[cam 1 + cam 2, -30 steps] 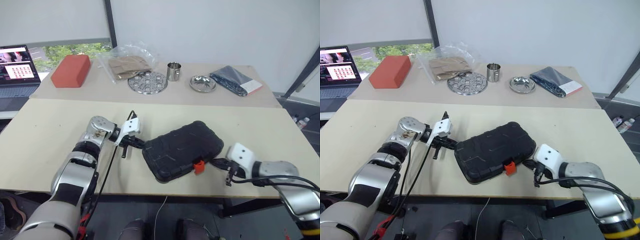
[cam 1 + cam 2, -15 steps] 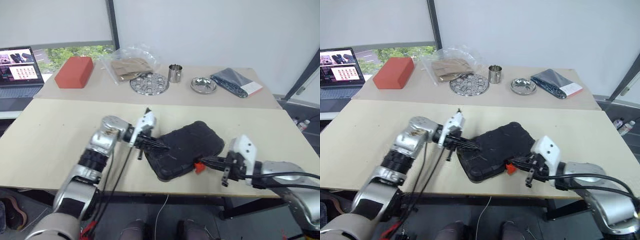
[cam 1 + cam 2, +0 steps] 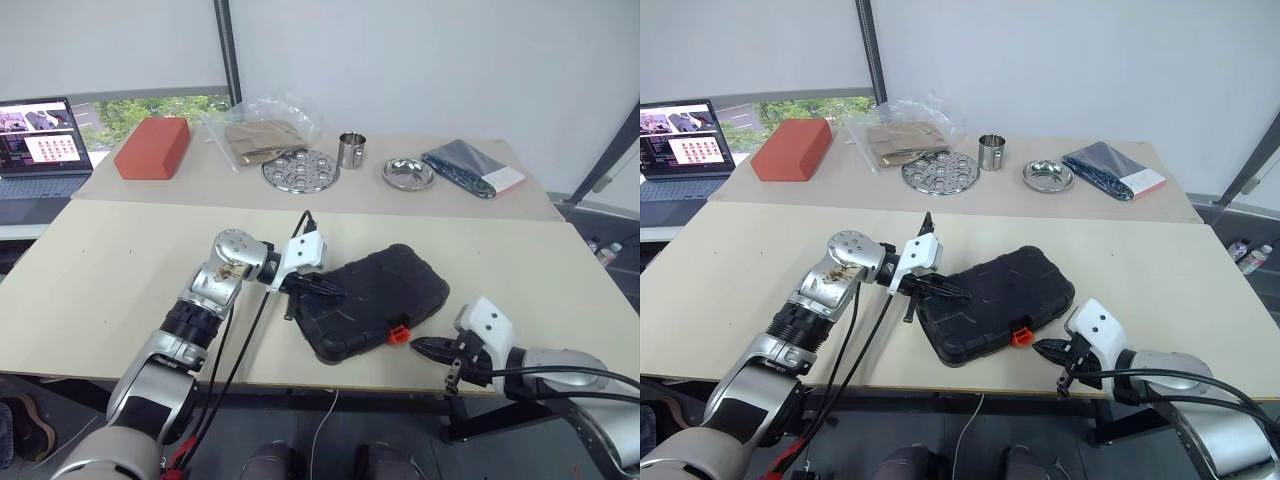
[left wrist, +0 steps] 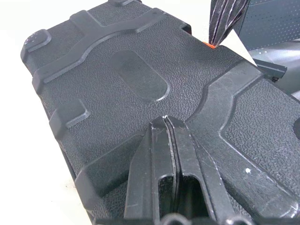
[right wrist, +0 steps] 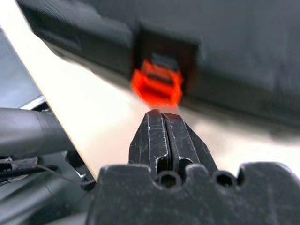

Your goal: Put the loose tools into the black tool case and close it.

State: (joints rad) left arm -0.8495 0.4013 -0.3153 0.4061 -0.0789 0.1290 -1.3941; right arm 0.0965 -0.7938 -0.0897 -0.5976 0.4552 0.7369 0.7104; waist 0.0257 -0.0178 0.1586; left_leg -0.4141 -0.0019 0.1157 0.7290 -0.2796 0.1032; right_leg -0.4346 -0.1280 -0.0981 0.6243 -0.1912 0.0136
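**Case Lid Down, Latch Awaits**

The black tool case [image 3: 367,302] lies closed near the tabletop [image 3: 100,270] front edge. The left gripper [image 3: 325,289], jaws clenched, has slid onto its lid; the right gripper [image 3: 425,349], jaws clenched, is just short of the orange latch [image 3: 397,334]. Steel dishes [image 3: 300,170] sit well behind, nothing obstructing.

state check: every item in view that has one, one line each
black tool case: lid shut, lying flat near the table's front edge
orange latch: on the case's front edge, whether locked unclear
left gripper: shut, tips on the lid
right gripper: shut, empty, just short of the latch
laptop: open, screen lit
steel cup: upright
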